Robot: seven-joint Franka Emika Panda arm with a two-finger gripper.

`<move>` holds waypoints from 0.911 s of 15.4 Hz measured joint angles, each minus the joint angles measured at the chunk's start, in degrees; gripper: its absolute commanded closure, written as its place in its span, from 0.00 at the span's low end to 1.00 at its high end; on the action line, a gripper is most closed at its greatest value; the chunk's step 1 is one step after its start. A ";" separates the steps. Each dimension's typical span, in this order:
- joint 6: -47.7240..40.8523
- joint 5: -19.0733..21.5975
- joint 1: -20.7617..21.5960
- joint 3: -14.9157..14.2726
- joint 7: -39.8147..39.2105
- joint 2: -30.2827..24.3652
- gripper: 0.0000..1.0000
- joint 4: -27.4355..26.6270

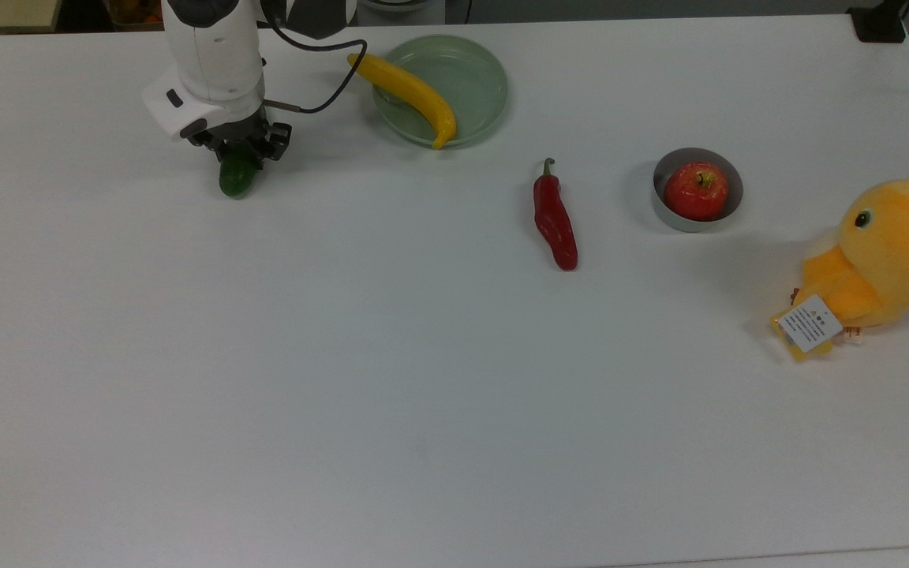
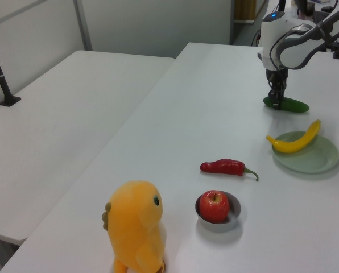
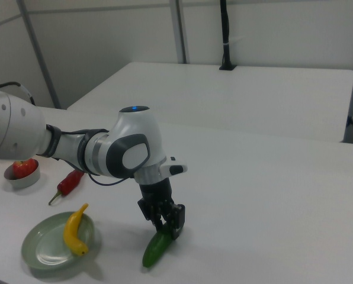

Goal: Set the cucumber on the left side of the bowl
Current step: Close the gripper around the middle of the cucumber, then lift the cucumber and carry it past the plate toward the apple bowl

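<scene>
Black hand (image 3: 169,228) clamps the smooth, round-ended cucumber (image 3: 155,249).

I see even, diffuse overhead light across all three views, bright enough that the white bench (image 1: 423,394) reads slightly washed out in the top view. Shadows are soft: a faint one lies beside the bowl (image 1: 697,190) toward the top view's left, and another beside the plush chick (image 1: 884,256). No hard glare. The top view looks mildly soft and grainy.
</scene>
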 measured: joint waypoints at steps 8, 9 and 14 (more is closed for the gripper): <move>-2.20 4.67 2.47 0.28 0.04 -4.34 0.87 4.81; -3.79 6.03 3.72 0.41 0.21 -5.47 0.88 5.31; -12.19 9.18 6.63 6.03 6.99 -8.45 0.88 7.61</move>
